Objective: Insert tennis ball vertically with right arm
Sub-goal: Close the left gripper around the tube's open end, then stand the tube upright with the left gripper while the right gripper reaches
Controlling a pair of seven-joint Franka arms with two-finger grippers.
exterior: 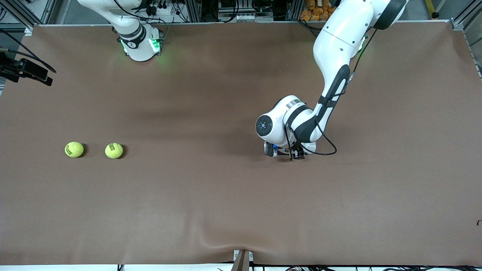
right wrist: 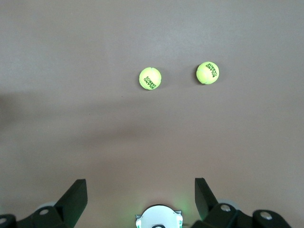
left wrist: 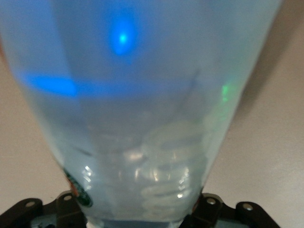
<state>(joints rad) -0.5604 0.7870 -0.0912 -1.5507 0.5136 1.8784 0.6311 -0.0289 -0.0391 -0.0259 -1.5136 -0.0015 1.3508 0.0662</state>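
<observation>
Two yellow tennis balls lie side by side toward the right arm's end of the table: one (exterior: 113, 150) (right wrist: 150, 79) closer to the table's middle, the other (exterior: 74, 149) (right wrist: 207, 72) closer to the table's end. My right gripper (right wrist: 138, 183) hangs open and empty high above the table near its base (exterior: 139, 41), well short of the balls. My left gripper (exterior: 292, 153) (left wrist: 137, 211) is down at the table's middle, shut on a clear bluish plastic tube (left wrist: 142, 118) that fills the left wrist view. The left arm's wrist mostly hides the tube in the front view.
A brown mat (exterior: 211, 195) covers the whole table, with a ripple at the edge nearest the front camera (exterior: 241, 246). My right gripper overhangs the right arm's end of the table.
</observation>
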